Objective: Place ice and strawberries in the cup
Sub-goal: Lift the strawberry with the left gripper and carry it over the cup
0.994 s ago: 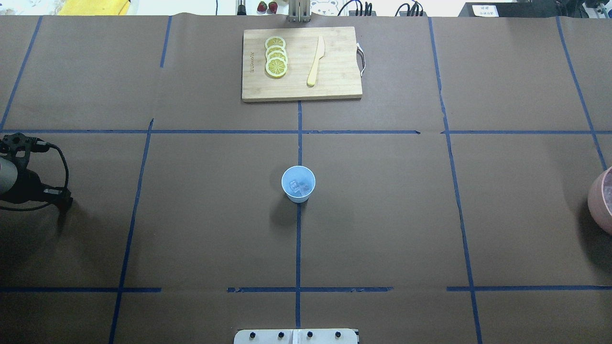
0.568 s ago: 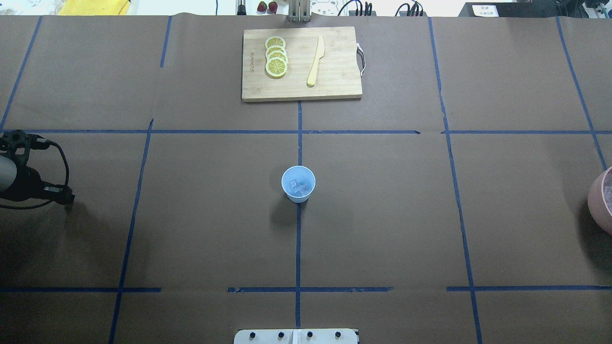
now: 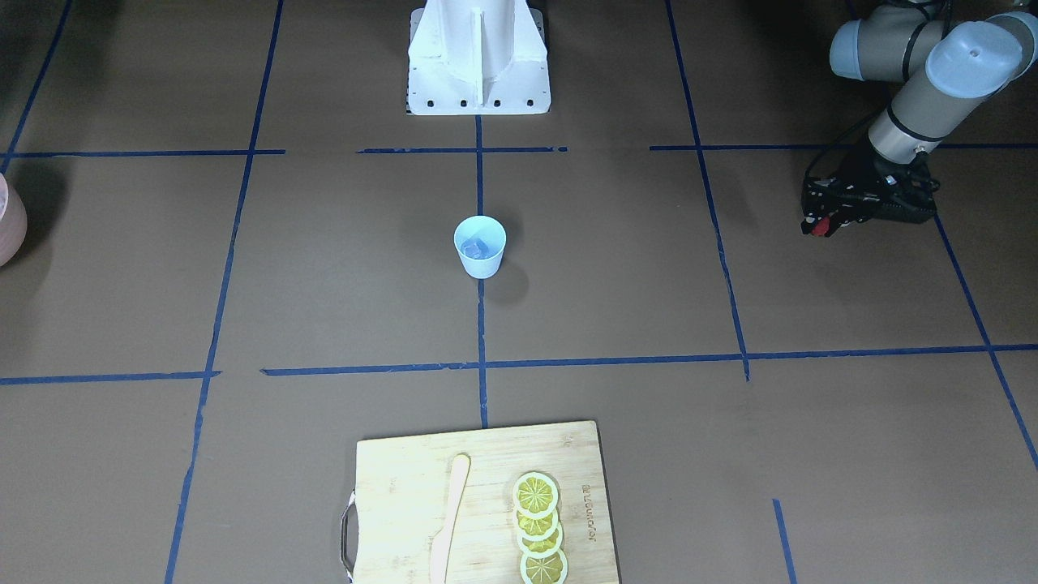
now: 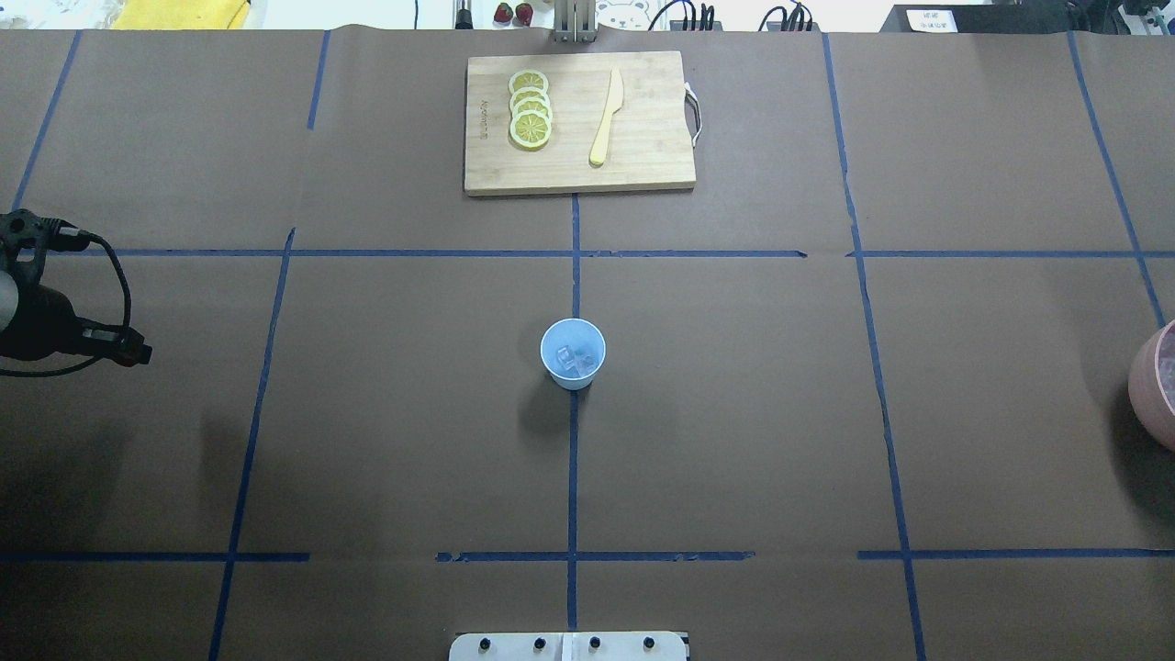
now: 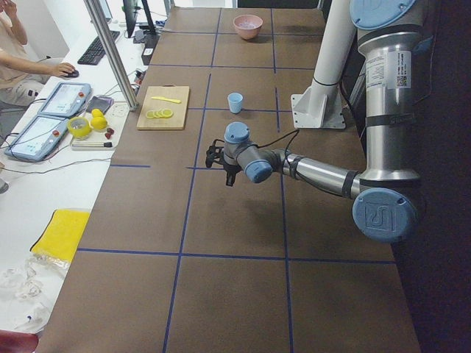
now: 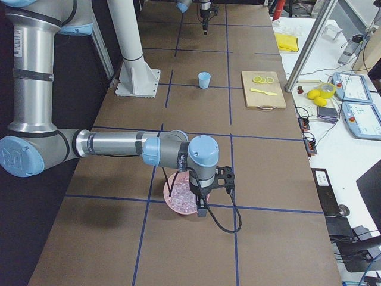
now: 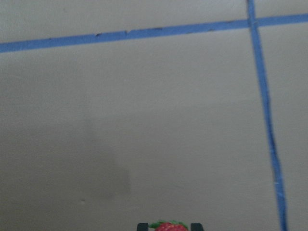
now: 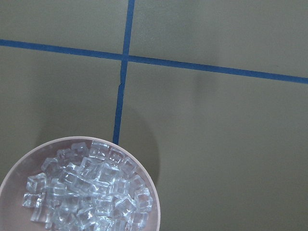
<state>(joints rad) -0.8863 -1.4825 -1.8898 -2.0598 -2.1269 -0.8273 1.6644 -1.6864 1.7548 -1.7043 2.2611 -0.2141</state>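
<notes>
Nestling in the left tool [image 3: 817,227], 1 strawberry [image 7: 167,226] (cup [image 3: 480,258] well apart)

Overhead and front-facing cameras look down from opposite sides, sharing the cup [image 4: 595,344]; end cameras sight along the table [image 5: 235,279]; wrist cameras face down close, the blurred left seemingly nearest.

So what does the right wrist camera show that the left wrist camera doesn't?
Only the right wrist view shows the pinkish bowl, heaped with ice cubes, at its lower left. Only the left wrist view shows the strawberry, pinched in the left tool at the very bottom edge of the picture. Both show the brown table cover crossed by blue tape lines.
</notes>
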